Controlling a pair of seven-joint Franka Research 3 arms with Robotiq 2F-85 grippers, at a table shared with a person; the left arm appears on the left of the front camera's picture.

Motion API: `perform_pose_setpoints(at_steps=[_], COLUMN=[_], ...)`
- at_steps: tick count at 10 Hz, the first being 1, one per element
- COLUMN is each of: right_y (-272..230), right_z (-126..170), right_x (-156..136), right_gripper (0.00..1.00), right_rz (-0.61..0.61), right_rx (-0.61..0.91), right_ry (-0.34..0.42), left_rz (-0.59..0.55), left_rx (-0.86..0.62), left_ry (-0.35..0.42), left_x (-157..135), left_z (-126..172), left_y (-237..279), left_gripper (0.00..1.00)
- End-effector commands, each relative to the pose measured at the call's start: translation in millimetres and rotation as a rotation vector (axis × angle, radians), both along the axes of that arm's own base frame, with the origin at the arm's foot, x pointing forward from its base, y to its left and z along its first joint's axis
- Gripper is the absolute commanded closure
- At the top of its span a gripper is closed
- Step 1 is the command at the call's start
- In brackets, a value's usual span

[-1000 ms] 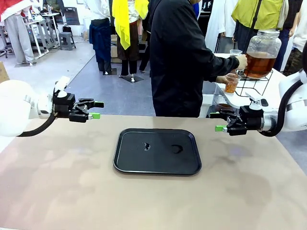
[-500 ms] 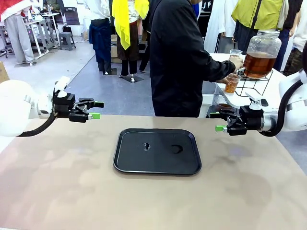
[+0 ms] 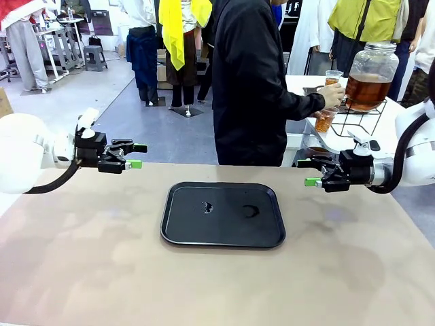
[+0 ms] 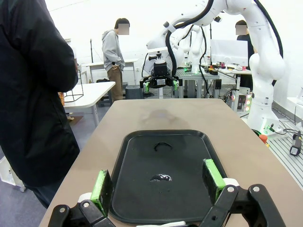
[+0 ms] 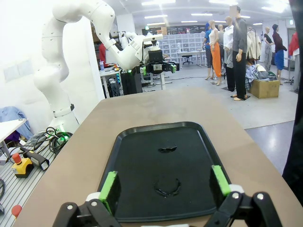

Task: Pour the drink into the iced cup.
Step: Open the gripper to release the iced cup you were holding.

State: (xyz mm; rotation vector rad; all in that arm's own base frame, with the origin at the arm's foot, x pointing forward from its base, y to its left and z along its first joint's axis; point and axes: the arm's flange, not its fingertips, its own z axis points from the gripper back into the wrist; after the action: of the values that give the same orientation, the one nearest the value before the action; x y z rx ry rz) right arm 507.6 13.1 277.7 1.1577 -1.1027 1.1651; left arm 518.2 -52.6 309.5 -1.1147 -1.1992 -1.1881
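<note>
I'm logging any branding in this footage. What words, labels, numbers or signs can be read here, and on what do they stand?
None can be read.
black tray: wet marks, no print.
glass jar dispenser: no label shows.
Dark signs on the far wall: too small and blurred to read.

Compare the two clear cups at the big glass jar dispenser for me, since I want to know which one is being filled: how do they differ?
The lower clear cup is held in the person's hand reaching toward the glass jar dispenser; the upper clear cup stands on the white side table. The lower cup sits below the jar's base; the upper one stands beside the jar. Both hold amber drink.
</note>
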Motion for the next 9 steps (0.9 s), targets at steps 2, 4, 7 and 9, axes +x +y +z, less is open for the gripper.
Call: perform_pose_setpoints(at_steps=[2,4,7,9], right_y=[2.6,2.6,2.6,2.6], right_z=[3.1,3.1,3.1,3.1], right_x=[3.4,3.4,3.4,3.4], right_gripper=[0.0,0.0,0.0,0.0], right_rz=[0.003,0.003,0.003,0.003], right_rx=[-0.007,-0.007,-0.007,-0.007], right_ry=[0.008,0.008,0.008,0.008], left_rz=[0.01,0.01,0.01,0.01], left_rx=[-0.006,-0.006,-0.006,-0.006], left_ry=[-0.004,-0.004,-0.004,-0.004], left_x=[0.3,0.3,0.3,0.3], left_z=[2.7,2.7,2.7,2.7], left_y=[-2.3,-2.3,-2.3,-2.3], left_gripper=[0.0,0.0,0.0,0.0])
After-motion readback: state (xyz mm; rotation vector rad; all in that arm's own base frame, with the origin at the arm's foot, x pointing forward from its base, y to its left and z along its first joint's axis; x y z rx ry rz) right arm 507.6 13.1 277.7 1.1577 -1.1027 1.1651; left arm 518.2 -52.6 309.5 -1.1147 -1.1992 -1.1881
